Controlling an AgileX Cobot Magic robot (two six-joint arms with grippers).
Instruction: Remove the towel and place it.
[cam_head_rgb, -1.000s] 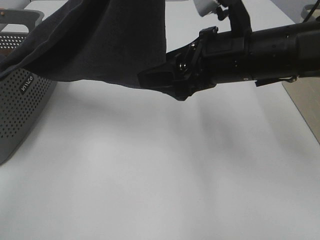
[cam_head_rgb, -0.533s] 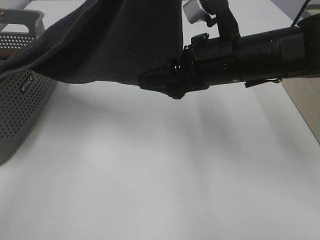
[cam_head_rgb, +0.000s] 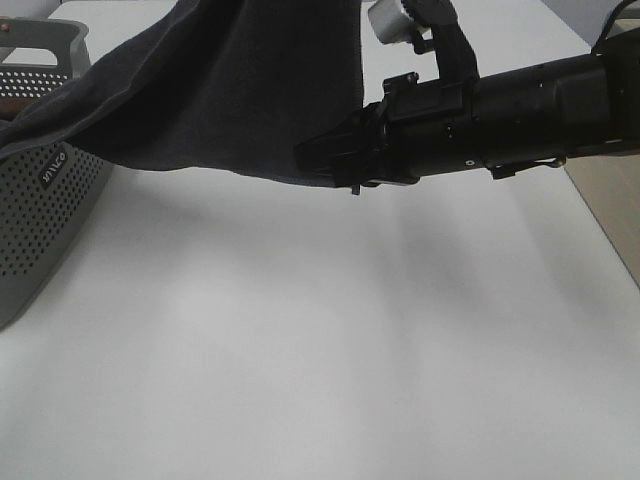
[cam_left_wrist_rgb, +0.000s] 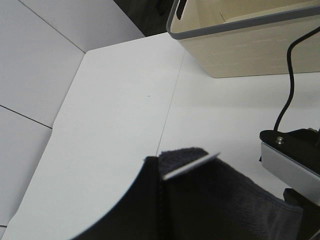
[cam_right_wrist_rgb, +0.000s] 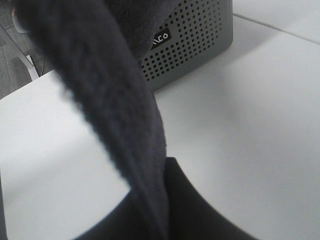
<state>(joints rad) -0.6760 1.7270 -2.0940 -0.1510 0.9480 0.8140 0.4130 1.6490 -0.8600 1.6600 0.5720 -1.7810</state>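
The dark charcoal towel (cam_head_rgb: 230, 90) hangs spread above the table, one end trailing over the grey perforated basket (cam_head_rgb: 40, 220). My right gripper (cam_head_rgb: 325, 160) reaches in from the right and is shut on the towel's lower right edge. In the right wrist view the towel's hem (cam_right_wrist_rgb: 110, 85) runs down into the gripper (cam_right_wrist_rgb: 162, 200). In the left wrist view my left gripper (cam_left_wrist_rgb: 160, 175) is shut on a towel corner (cam_left_wrist_rgb: 225, 200) that bears a small white tag (cam_left_wrist_rgb: 192, 165). The left gripper is above the top edge of the exterior view.
The white table (cam_head_rgb: 320, 350) spreads below the towel. The grey basket also shows in the right wrist view (cam_right_wrist_rgb: 195, 35). A beige bin (cam_left_wrist_rgb: 250, 45) with a grey rim stands beyond the left gripper, with a black cable (cam_left_wrist_rgb: 290, 85) near it.
My right gripper has closed on the towel edge. The towel hangs about as before.
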